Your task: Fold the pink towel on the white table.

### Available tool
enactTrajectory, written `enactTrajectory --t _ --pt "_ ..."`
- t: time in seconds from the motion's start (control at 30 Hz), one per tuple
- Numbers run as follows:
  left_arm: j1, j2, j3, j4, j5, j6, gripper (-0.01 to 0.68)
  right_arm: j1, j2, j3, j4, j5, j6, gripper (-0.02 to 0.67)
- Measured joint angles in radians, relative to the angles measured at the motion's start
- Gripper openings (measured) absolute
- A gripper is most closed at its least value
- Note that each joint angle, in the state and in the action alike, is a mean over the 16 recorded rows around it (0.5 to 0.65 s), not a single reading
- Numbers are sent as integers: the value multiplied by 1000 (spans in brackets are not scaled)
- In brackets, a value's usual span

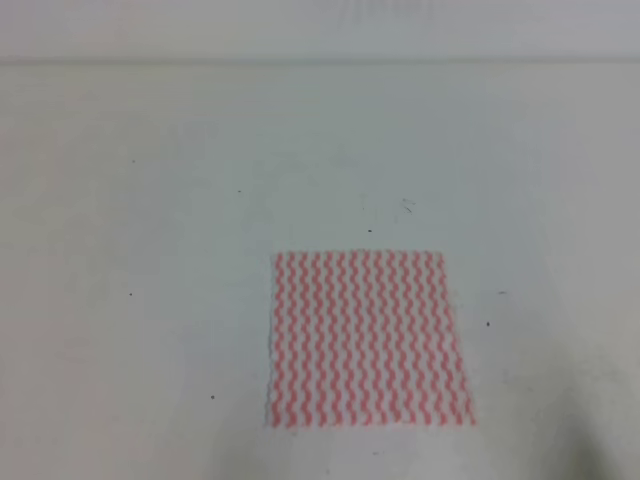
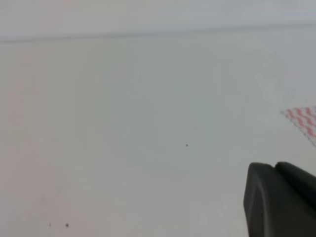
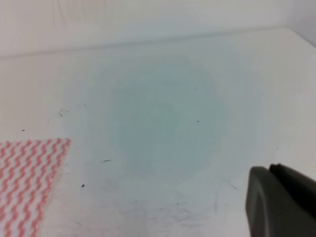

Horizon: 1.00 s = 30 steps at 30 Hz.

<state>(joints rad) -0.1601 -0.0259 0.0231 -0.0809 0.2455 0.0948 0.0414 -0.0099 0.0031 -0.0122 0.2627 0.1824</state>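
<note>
The pink towel point(image 1: 368, 340) lies flat and spread out as a square on the white table point(image 1: 150, 200), a little right of centre and near the front edge. Neither gripper appears in the high view. One towel corner point(image 2: 303, 118) shows at the right edge of the left wrist view, beyond a dark finger point(image 2: 279, 200) of the left gripper. In the right wrist view the towel point(image 3: 27, 182) fills the lower left corner, far from the right gripper's dark finger point(image 3: 281, 202) at the lower right. Both grippers hang apart from the cloth, their jaws mostly out of frame.
The table's far edge point(image 1: 320, 62) runs across the top of the high view against a pale wall. Small dark specks point(image 1: 408, 205) and faint scratches dot the surface around the towel.
</note>
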Motion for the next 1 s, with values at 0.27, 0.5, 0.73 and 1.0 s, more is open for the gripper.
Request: enactTrajectory --t 0.27,0.5,0.73,1.0 --pt "0 5 -4 -142 -97 -28 -5 0 -2 5 91 -99 1 -18" --pt "0 5 -6 -330 -191 -45 -6 0 2 3 280 -202 2 -18" --pt "0 5 -6 -431 -236 -38 -5 0 5 -2 458 -230 -6 -18" --pt "0 12 -14 -428 -211 -32 -6 0 1 -8 553 -213 -19 -18"
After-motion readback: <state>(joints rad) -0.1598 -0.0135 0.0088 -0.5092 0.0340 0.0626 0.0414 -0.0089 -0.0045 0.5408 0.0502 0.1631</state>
